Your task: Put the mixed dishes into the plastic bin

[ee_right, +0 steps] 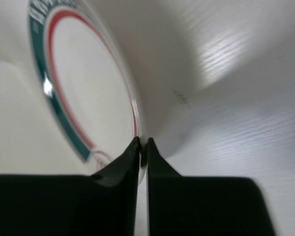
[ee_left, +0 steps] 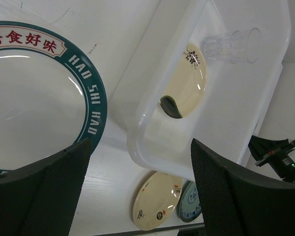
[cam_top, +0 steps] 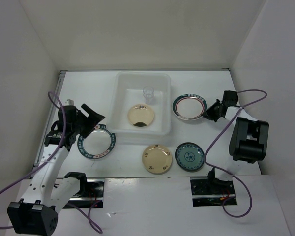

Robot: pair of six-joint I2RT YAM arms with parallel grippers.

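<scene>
The plastic bin [cam_top: 122, 83] stands at the table's middle back, holding a cream bowl [cam_top: 141, 116] and a clear cup [cam_top: 148, 92]. My right gripper [cam_top: 210, 112] is shut on the right rim of the white plate with the green-red rim [cam_top: 190, 107], right of the bin; the right wrist view shows the jaws [ee_right: 143, 145] pinching that rim [ee_right: 88, 88]. My left gripper [cam_top: 93, 120] is open and empty, above the blue-rimmed white plate [cam_top: 96, 142] left of the bin. A cream-yellow plate [cam_top: 157, 159] and a teal plate [cam_top: 190, 156] lie in front of the bin.
In the left wrist view the open fingers [ee_left: 49, 196] frame the bin's near corner [ee_left: 152, 147], with the bowl [ee_left: 184, 86] and cup [ee_left: 231, 45] inside. White walls close in the table on three sides. Purple cables trail from both arms.
</scene>
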